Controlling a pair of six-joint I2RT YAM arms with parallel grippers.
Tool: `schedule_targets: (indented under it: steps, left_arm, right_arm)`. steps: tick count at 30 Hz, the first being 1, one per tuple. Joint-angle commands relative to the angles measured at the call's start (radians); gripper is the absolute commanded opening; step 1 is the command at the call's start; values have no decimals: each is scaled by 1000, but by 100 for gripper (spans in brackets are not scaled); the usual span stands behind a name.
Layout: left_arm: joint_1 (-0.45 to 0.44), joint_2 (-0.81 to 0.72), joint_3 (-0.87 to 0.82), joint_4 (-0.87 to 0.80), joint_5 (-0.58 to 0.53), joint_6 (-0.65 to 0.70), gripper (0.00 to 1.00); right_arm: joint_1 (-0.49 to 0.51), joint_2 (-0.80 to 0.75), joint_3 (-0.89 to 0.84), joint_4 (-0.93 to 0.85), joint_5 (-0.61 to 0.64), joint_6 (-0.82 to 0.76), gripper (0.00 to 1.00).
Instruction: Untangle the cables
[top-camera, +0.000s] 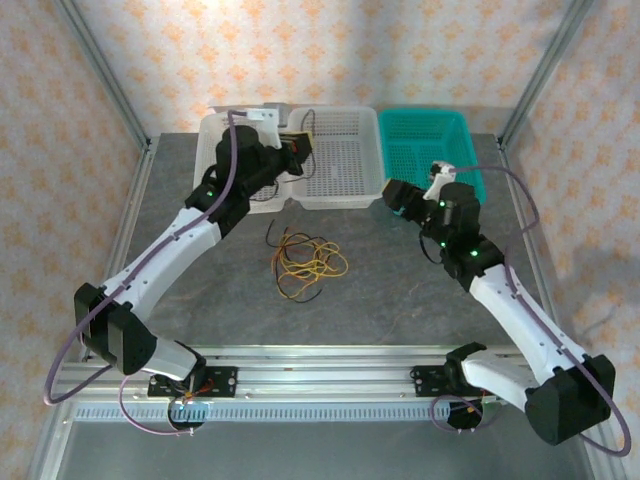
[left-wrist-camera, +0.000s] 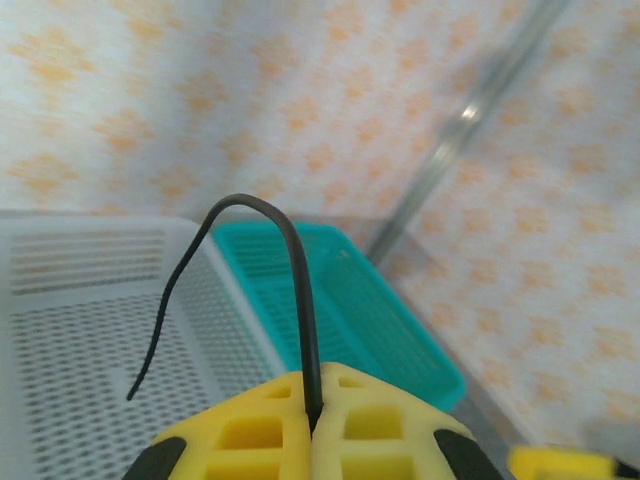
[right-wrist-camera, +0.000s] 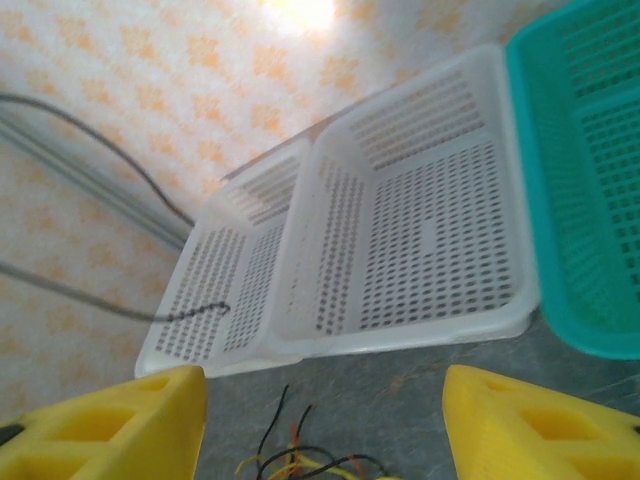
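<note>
The left arm (top-camera: 170, 250) reaches forward over the left half of the white basket (top-camera: 340, 203). The left gripper (left-wrist-camera: 312, 405) is clamped on a black cable (left-wrist-camera: 295, 250) that arches above the basket. The other cables (top-camera: 305, 262) lie tangled just in front of the basket. The right arm (top-camera: 500, 290) bends toward the basket's right front corner, with the right gripper (right-wrist-camera: 325, 395) spread wide and holding nothing.

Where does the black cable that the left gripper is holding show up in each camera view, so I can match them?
Top external: the black cable curls up from the left gripper, upper middle.
Left wrist: the cable rises from the shut gripper at centre, then arches and droops left.
Right wrist: the cable's dark end hangs at lower left.
Shared landmark: the white basket behind the cable, next to the teal basket.
</note>
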Motion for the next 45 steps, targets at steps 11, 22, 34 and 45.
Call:
schedule_targets:
  steps: [11,22,34,45]
  left_arm:
    - [234,145,222,-246,-234,70,0]
    - [300,330,352,-279,-263,89,0]
    - [312,609,597,-263,-292,338,0]
    - [305,759,616,-303,-316,313,0]
  right_arm:
    - [324,218,117,122,145,-61,64]
    - [356,243,136,81,194,-90,65]
    - [356,200,86,59,237,-85,64]
    - [356,151,37,42,265,-74,64]
